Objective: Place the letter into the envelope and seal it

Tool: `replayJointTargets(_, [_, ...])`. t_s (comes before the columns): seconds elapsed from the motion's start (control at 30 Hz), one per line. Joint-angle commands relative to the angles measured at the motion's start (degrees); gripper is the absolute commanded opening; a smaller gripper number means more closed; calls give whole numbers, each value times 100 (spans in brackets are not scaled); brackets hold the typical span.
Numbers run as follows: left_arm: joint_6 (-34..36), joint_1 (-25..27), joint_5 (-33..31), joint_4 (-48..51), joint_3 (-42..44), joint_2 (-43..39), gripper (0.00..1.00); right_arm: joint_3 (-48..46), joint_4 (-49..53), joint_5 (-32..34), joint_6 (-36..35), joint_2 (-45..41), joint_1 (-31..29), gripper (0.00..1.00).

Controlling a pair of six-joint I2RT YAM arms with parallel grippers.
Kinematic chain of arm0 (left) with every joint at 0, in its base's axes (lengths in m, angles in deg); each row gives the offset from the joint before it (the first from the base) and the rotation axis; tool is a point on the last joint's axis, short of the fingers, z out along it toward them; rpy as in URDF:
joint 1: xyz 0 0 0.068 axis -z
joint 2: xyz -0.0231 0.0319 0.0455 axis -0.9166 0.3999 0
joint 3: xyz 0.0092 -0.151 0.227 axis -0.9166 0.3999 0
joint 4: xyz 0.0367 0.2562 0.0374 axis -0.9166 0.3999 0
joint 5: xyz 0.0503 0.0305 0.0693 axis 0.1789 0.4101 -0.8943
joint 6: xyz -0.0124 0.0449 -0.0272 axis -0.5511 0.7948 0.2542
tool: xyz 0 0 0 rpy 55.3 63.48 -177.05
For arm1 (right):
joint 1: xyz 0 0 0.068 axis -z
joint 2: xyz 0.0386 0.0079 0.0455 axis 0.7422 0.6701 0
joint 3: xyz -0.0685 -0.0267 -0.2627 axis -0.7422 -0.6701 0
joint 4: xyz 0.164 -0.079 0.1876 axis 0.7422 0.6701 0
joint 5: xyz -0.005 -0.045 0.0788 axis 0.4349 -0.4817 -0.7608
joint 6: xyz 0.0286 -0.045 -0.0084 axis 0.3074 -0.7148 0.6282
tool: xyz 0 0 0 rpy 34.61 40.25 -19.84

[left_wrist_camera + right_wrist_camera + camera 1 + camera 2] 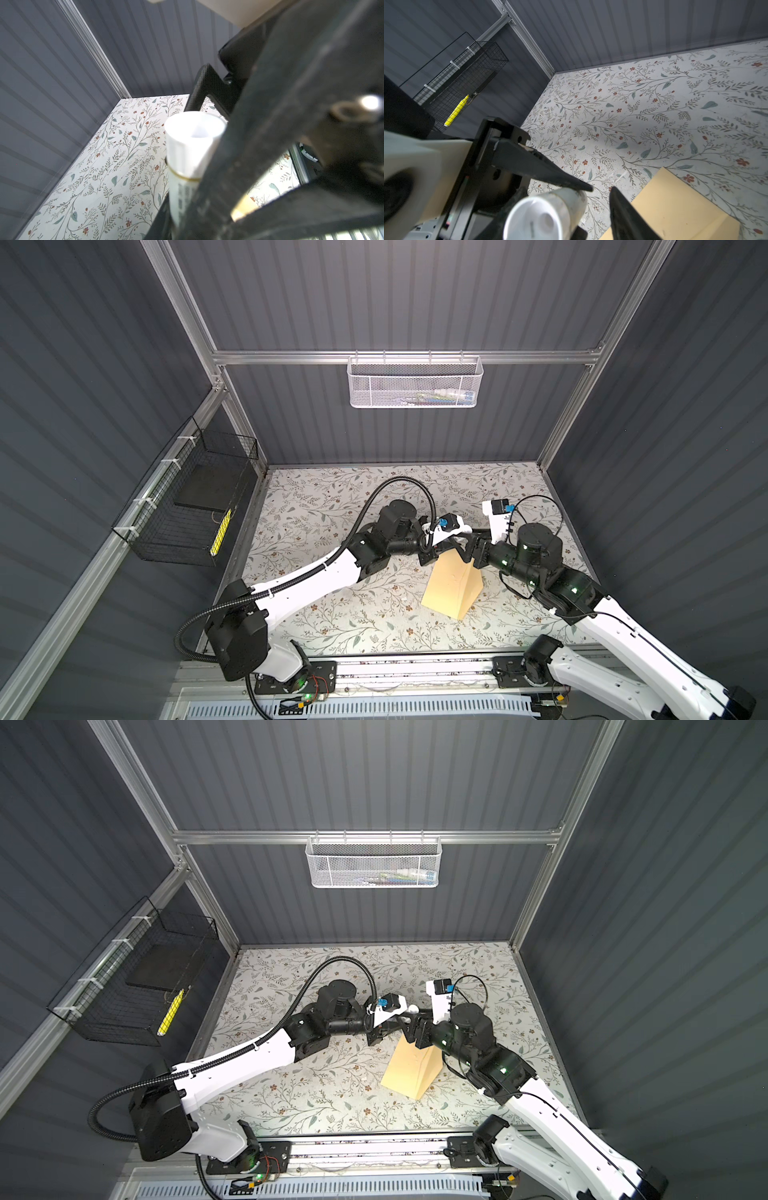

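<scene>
Left claw (449, 545): pinching the white tube (187, 166).
Right claw (601, 188): at the tube's cap (193, 133); spread, not clamped.
Envelope (451, 589): on the surface (332, 614), just below both claws; letter unseen.
Advice: hold the tube firm and pull the cap straight off.

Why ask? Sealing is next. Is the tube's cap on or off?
On: ribbed white cap sits on the tube above its gold ring.

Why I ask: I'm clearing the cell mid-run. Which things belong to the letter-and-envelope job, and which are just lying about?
Job: envelope; white tube, probably glue for sealing; letter not visible.
Lying about: white mesh basket on the back rail; black wire basket on the side wall; yellow marker inside it.
</scene>
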Motion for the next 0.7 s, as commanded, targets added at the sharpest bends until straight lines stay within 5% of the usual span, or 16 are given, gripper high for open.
replayJointTargets(0.0, [-233, 29, 173, -365, 68, -10, 2, 29, -1, 151, 49, 63, -3, 51])
replayJointTargets(0.33, [-651, 29, 274, -1000, 344, 122, 3, 202, 133, 0, -21, 384, 1, 14])
replayJointTargets(0.37, [-760, 30, 219, -1164, 420, 145, 7, 261, 235, 43, -54, 405, 0, 11])
replayJointTargets(0.43, [-1008, 34, -2, -1506, 608, 121, 40, 365, 500, 322, -128, 432, 1, 7])
replayJointTargets(0.53, [-1377, 29, -660, -1899, 980, -85, 75, 471, 863, 1091, -283, 505, 10, 0])
replayJointTargets(0.6, [-1565, 29, -1075, -1906, 1242, -343, 87, 576, 1212, 1423, -432, 631, 57, 0])
replayJointTargets(0.67, [-1713, 22, -1391, -1830, 1593, -657, 89, 667, 1365, 1645, -518, 784, 143, 0])
